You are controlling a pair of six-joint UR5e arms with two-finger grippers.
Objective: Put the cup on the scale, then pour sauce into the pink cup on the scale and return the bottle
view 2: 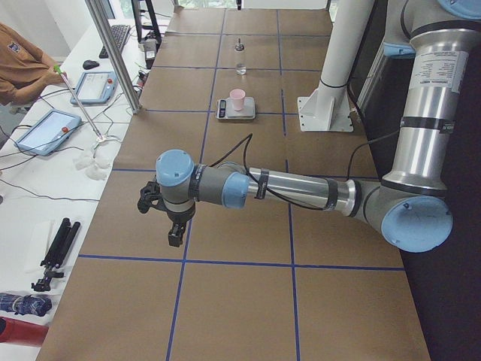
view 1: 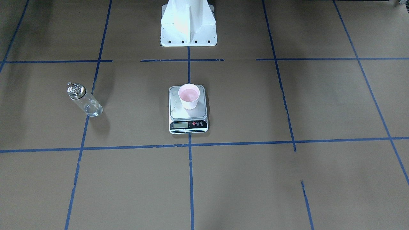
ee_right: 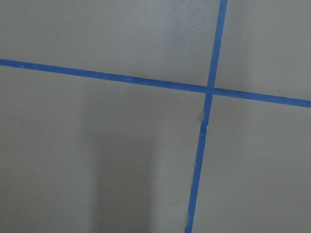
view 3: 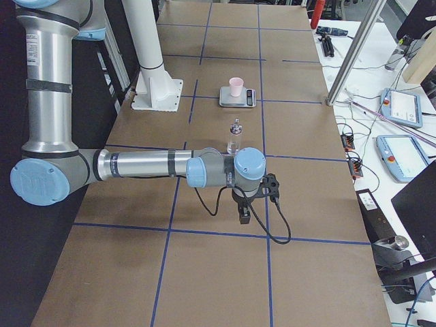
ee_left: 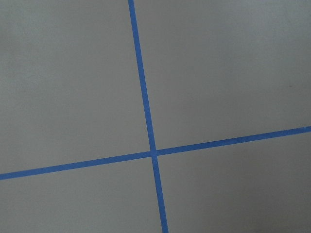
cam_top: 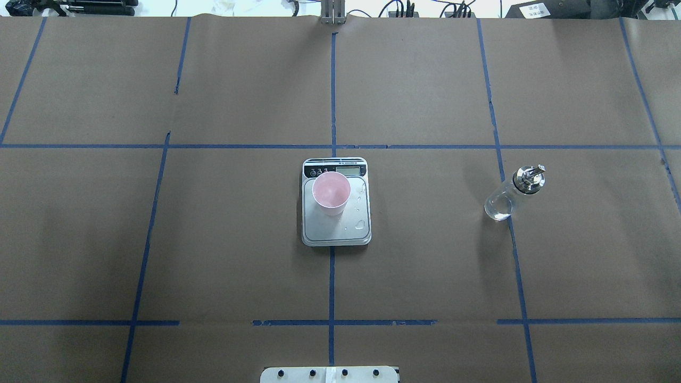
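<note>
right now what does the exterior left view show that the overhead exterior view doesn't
Only exterior left: the left gripper hanging high over the table, far from the scale, plus an operator and tablets beside the table.
Only overhead: droplets on the scale's steel platform.
Both: the cup standing on the scale, and the bottle upright on the table, apart from the scale.

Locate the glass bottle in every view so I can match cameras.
Front-facing: bottle left of the scale.
Overhead: bottle right of the scale.
Exterior left: bottle beyond the scale, far end.
Exterior right: bottle nearer than the scale, mid-table.
Left wrist: not in it.
Right wrist: not in it.
Shared landmark: the scale bearing the cup.
</note>
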